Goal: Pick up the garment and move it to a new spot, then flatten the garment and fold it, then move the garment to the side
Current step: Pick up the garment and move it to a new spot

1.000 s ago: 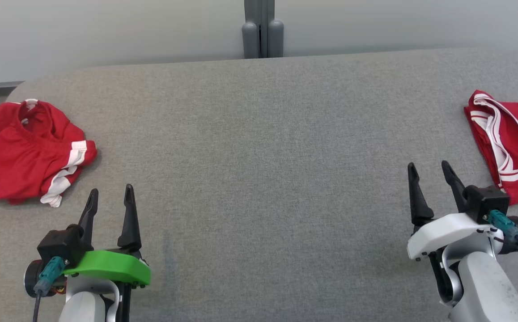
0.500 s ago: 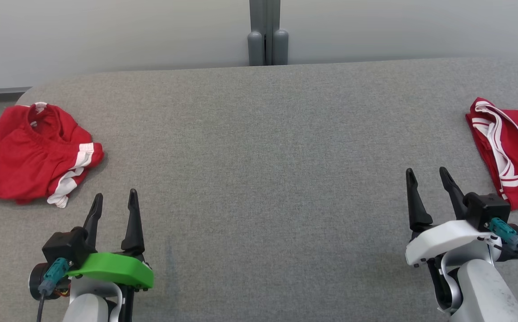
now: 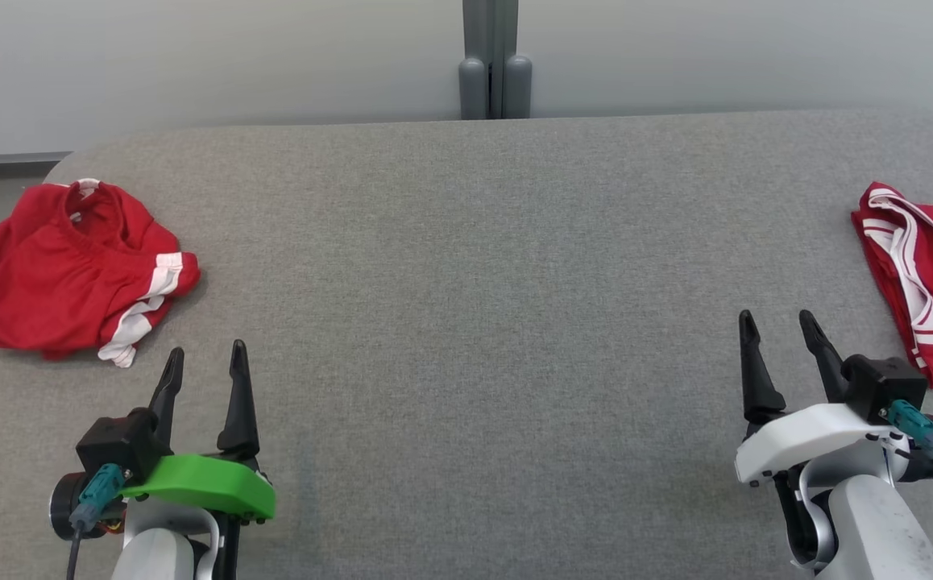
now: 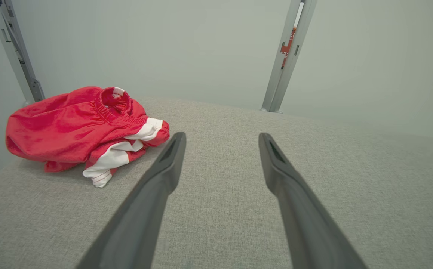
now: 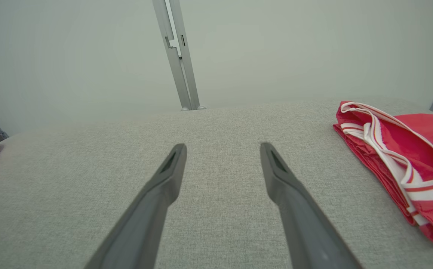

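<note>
Crumpled red garment [image 3: 72, 270] with white trim lies at the far left edge of the grey counter [image 3: 466, 282], nothing touching it. Left tool [image 3: 205, 349] is near it, on its right and closer to the robot, fingers apart, empty. Right tool [image 3: 777, 316] is well apart on the other side, fingers apart, empty. Folded red garment [image 3: 930, 274] with white stripes lies near the right tool at the right edge. Grey post [image 3: 495, 60] stands behind the counter.

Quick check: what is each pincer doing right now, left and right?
Left pincer: open, holding nothing.
Right pincer: open, holding nothing.
</note>
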Robot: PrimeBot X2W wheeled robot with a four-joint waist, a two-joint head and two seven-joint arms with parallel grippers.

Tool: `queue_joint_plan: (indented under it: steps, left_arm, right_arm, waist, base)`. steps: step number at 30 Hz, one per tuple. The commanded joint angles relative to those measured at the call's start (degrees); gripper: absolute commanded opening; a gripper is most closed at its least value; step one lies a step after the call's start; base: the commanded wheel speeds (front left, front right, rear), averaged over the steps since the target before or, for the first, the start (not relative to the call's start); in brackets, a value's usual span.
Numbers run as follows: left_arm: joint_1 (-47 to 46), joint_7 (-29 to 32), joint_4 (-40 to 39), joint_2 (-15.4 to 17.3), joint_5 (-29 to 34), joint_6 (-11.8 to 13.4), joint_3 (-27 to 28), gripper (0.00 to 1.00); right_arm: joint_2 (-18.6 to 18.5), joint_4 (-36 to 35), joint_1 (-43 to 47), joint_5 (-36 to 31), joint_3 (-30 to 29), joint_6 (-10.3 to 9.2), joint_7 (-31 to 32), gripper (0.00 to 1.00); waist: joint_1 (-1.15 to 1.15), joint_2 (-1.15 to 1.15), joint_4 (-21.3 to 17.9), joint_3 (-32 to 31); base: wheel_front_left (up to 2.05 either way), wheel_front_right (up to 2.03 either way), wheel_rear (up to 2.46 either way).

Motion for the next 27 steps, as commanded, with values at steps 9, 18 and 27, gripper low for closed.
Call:
queue_joint_plan:
  steps: [9, 18, 27]
  left_arm:
    - [0.07, 0.01, -1.46, 0.14, -1.55, 0.90, 0.10, 1.00]
    - [1.11, 0.01, -1.70, 0.14, -1.33, 1.33, -0.03, 1.00]
    - [2.06, 0.01, -1.43, 0.12, -0.97, 1.33, 0.98, 1.00]
  right_arm:
    - [-0.49, -1.69, 1.15, -0.06, -0.15, -0.07, 1.12, 1.00]
    - [-0.49, -2.50, 1.62, 0.75, -0.08, -0.07, 2.07, 1.00]
    - [-0.40, -3.29, 2.19, -0.17, 0.58, -0.07, 2.45, 1.00]
  waist:
    - [0.00, 0.00, 6.47, 0.25]
    - [0.00, 0.00, 14.50, 0.27]
    - [0.00, 0.00, 20.40, 0.02]
  base:
    - [0.00, 0.00, 0.00]
    - [0.00, 0.00, 0.00]
    - [0.00, 0.00, 0.00]
